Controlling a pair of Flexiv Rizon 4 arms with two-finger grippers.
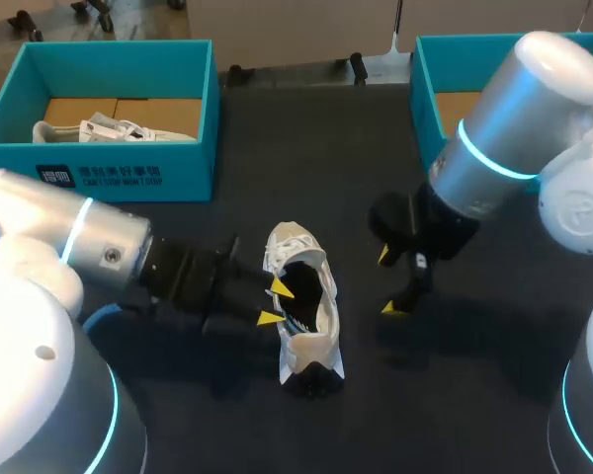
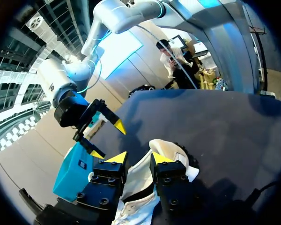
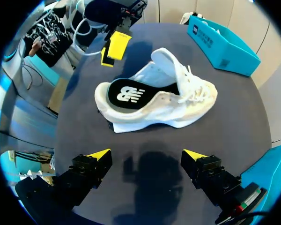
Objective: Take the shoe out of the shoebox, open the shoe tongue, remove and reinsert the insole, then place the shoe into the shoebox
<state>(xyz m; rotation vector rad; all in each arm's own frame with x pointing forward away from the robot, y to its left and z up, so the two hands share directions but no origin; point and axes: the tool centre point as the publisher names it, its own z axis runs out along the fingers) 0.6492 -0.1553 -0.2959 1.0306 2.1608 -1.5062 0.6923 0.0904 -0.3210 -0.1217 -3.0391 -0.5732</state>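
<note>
**Two shoes, two boxes, two grippers**

One white sneaker with a black insole (image 1: 301, 296) lies on the table. I see a second white shoe (image 1: 109, 128) in the left teal cardboard shoebox (image 1: 109, 163). The right teal shoebox (image 1: 430, 79) stands well apart. My left gripper (image 1: 276, 303) is slightly parted at the sneaker's side. My right gripper (image 1: 386, 281) is spread wide nearby and holds nothing.

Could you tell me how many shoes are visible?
2. One white sneaker lies on the black table; a second white sneaker sits in the far-left teal shoebox. The right teal shoebox is partly hidden by the right arm, so it may hold more.

white shoe (image 3: 178, 105) lies outside the teal shoebox (image 1: 128, 168), black insole (image 3: 126, 93) showing
</note>
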